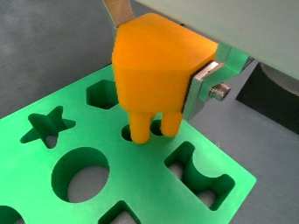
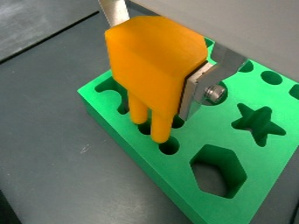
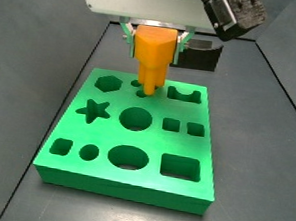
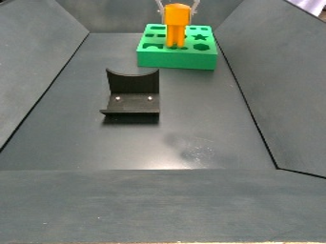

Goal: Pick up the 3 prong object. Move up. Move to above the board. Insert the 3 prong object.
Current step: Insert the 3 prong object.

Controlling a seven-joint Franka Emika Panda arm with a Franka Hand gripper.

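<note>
My gripper (image 1: 163, 74) is shut on the orange 3 prong object (image 1: 158, 66) and holds it upright over the green board (image 1: 35, 162). Its thin legs (image 1: 140, 129) reach down toward the three small holes, and their tips hover above the board, not yet in line with the holes. The same shows in a wrist view, with the gripper (image 2: 158, 74), the object (image 2: 149, 61) and the board (image 2: 140, 149). In a side view the gripper (image 3: 155, 45) holds the object (image 3: 154, 53) at the board's far edge (image 3: 64, 163). In a side view the object (image 4: 176, 19) and the board (image 4: 204, 59) lie far off.
The dark fixture (image 4: 132, 95) stands on the floor in front of the board. A dark block (image 3: 201, 56) sits behind the board. The board has star (image 3: 95, 110), hexagon (image 3: 108, 81), round and square cutouts. Sloped dark walls (image 4: 38, 86) bound the floor.
</note>
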